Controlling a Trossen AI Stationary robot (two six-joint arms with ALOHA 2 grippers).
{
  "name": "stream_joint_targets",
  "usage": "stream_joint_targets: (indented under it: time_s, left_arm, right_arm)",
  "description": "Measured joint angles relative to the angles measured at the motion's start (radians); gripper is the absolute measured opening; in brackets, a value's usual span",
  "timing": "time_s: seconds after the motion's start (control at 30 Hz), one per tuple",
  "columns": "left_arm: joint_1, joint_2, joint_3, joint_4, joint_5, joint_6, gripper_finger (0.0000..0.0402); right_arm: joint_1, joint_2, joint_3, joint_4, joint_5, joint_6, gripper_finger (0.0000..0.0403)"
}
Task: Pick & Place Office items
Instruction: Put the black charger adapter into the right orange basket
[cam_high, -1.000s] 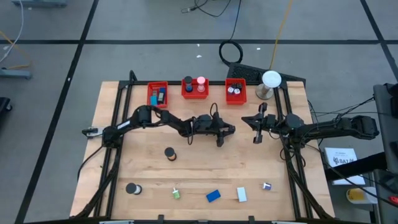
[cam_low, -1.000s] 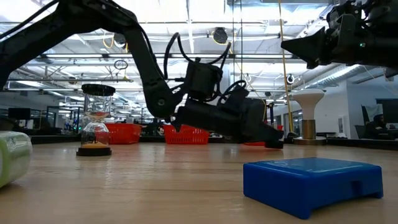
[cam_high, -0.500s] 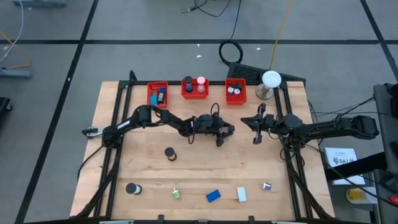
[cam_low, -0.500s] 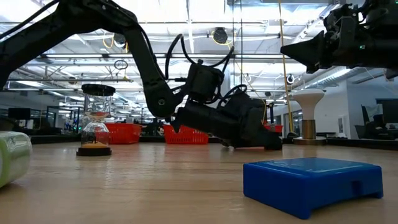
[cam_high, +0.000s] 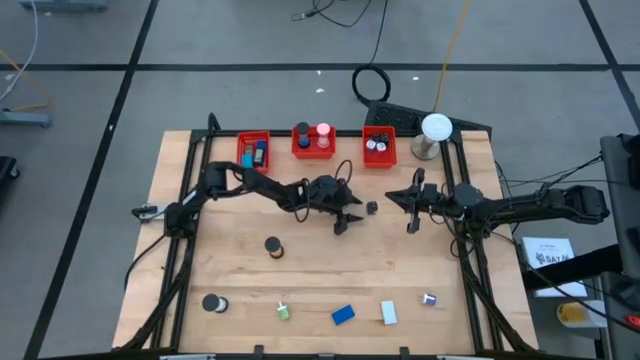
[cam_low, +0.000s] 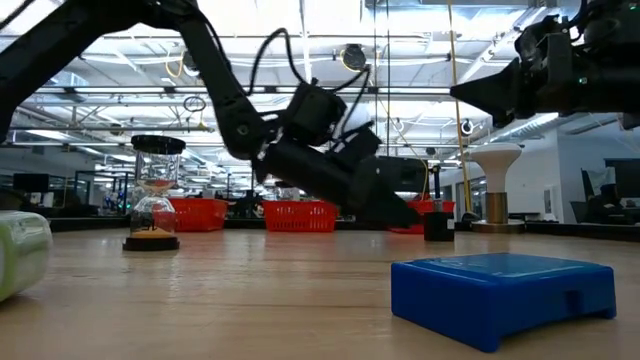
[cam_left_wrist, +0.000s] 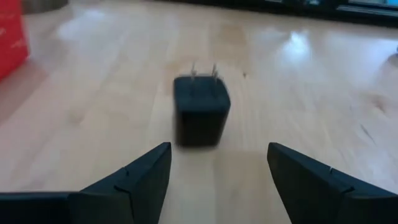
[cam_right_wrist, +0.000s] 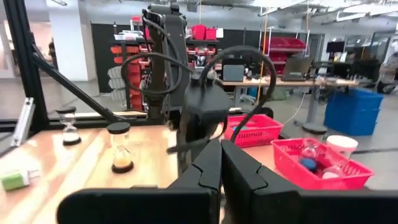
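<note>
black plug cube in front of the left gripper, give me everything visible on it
The black plug cube is a small, boxy charger-style block with rounded edges and what looks like matte plastic. Two thin metal prongs stick up from its top face in the left wrist view. It rests on the wooden table, near the middle, below the right-hand red bin. The left gripper sits just short of it with fingers open; nothing touches the cube but the tabletop.

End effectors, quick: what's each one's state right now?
Left end effector: open, holding nothing; a small black plug adapter stands free on the table just ahead of it.
Right end effector: shut, holding nothing, raised above the table.
</note>
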Motion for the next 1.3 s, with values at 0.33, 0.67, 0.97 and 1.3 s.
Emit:
stream_joint_targets:
  time_s: [0.33,0.67,0.97,1.3]
  left_arm:
    - [0.010,-0.119,-0.286,0.348,0.028,-0.016,0.0210]
    - [0.061,-0.186,-0.434,0.483,0.072,-0.053,0.0106]
    - [0.048,-0.186,-0.440,0.519,0.068,-0.058,0.0069]
    - [0.038,-0.186,-0.440,0.517,0.064,-0.059,0.0067]
  right_arm:
    - [-0.002,0.044,0.000,0.027,0.006,0.174,0.0000]
    - [-0.013,0.121,0.288,-0.611,0.233,0.305,0.0000]
    - [-0.058,0.325,0.611,-1.111,0.238,0.353,0.0043]
    - [-0.071,0.468,0.790,-1.257,0.236,0.254,0.0156]
